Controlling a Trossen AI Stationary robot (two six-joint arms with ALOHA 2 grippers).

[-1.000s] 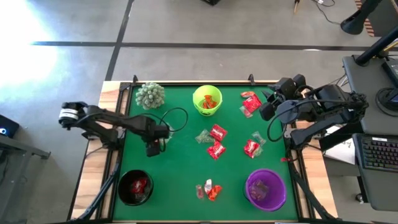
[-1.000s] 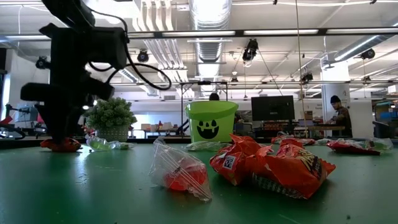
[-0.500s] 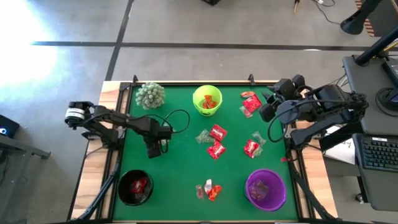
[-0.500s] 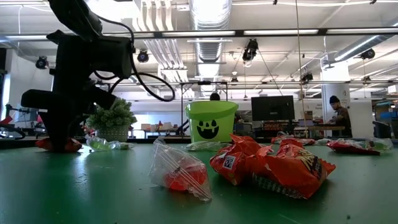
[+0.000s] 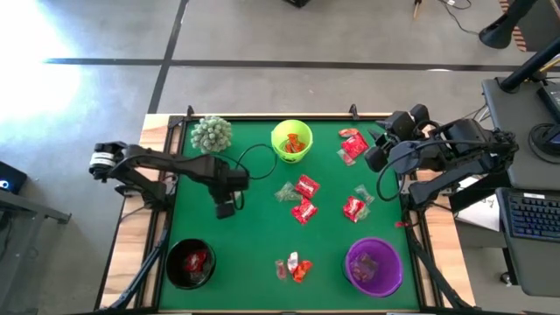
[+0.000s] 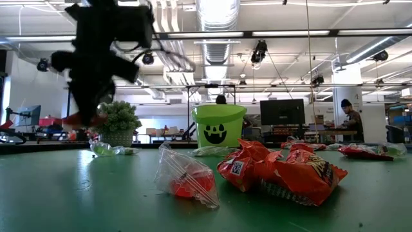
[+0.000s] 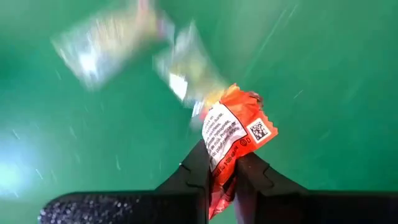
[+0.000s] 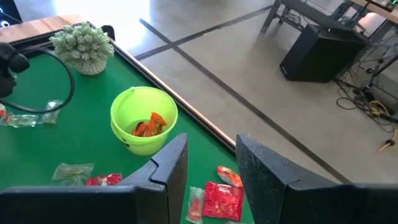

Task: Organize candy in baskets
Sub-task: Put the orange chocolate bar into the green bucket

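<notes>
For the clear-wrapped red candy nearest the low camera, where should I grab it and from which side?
Grip the bulging red middle of the clear-wrapped candy, coming straight down from above. It lies flat on the green table, its crinkly wrapper corners thin and loose, while orange packets crowd one side.

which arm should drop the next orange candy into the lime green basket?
Left. The left gripper is already shut on an orange candy, lifted off the table and fairly near the lime green basket. The right gripper waits open and empty at the table's right edge.
</notes>
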